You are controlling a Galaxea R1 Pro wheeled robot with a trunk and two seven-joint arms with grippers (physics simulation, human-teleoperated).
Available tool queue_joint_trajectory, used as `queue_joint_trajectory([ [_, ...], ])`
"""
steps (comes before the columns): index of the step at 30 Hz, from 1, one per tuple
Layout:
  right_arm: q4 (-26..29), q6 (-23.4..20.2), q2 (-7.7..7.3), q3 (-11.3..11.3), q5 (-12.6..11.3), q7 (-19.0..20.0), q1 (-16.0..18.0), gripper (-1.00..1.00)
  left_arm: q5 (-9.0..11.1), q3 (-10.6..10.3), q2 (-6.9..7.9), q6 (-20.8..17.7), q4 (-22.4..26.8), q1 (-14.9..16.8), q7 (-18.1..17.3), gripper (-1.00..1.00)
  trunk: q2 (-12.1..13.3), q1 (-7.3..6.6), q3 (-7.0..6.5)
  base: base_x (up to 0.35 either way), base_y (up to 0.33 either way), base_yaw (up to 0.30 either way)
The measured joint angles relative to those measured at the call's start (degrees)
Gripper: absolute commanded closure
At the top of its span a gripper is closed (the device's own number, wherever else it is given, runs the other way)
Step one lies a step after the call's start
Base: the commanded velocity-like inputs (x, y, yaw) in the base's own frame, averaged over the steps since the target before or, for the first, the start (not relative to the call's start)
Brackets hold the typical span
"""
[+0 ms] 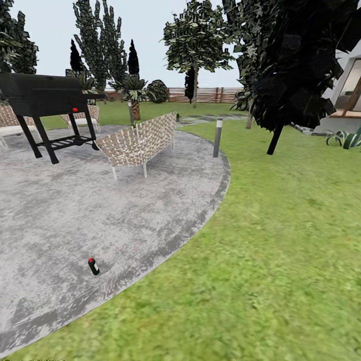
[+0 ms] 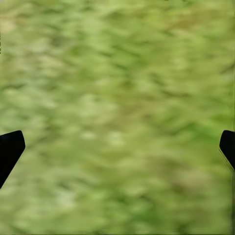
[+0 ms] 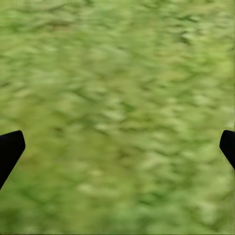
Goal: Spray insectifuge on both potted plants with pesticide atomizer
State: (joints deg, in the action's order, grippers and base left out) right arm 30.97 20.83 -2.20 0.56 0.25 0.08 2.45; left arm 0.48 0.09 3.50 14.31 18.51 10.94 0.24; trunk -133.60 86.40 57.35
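- Spray bottle (image 1: 94, 266) stands upright on grey patio (image 1: 60, 220), near its edge by the lawn (image 1: 281, 240).
- Left gripper (image 2: 117, 149) spread wide over grass, holding nothing.
- Right gripper (image 3: 117, 149) likewise wide, holding nothing.

One pesticide atomizer (image 1: 93, 266); one black grill (image 1: 42, 100); one woven bench (image 1: 138, 143); one bollard lamp (image 1: 217, 137); one round patio (image 1: 75, 220).

Black grill (image 1: 42, 103) w/ red knob is standing on legs at far left, a woven wicker bench (image 1: 138, 143) sitting just right of it. Grey bollard light (image 1: 217, 137) is standing upright nr the grass edge; dark-leaved tree (image 1: 296, 65) is leaning over at right, white bldg (image 1: 348, 85) showing behind it.
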Motion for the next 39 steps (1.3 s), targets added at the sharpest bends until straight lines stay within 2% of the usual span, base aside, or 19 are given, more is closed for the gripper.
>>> queue_joint_trajectory([
  [10,0.0,0.0,0.00,0.0,0.0,0.0,0.0,-1.00,0.0,0.0,0.01,0.0,0.0,0.0,0.0,-1.00,0.0,0.01,0.00,0.151,-0.160,0.277],
  [39,0.0,0.0,0.00,0.0,0.1,0.0,0.0,-1.00,0.0,0.0,-0.05,0.0,0.0,0.0,0.0,-1.00,0.0,0.02,0.00,0.003,-0.003,0.277],
])
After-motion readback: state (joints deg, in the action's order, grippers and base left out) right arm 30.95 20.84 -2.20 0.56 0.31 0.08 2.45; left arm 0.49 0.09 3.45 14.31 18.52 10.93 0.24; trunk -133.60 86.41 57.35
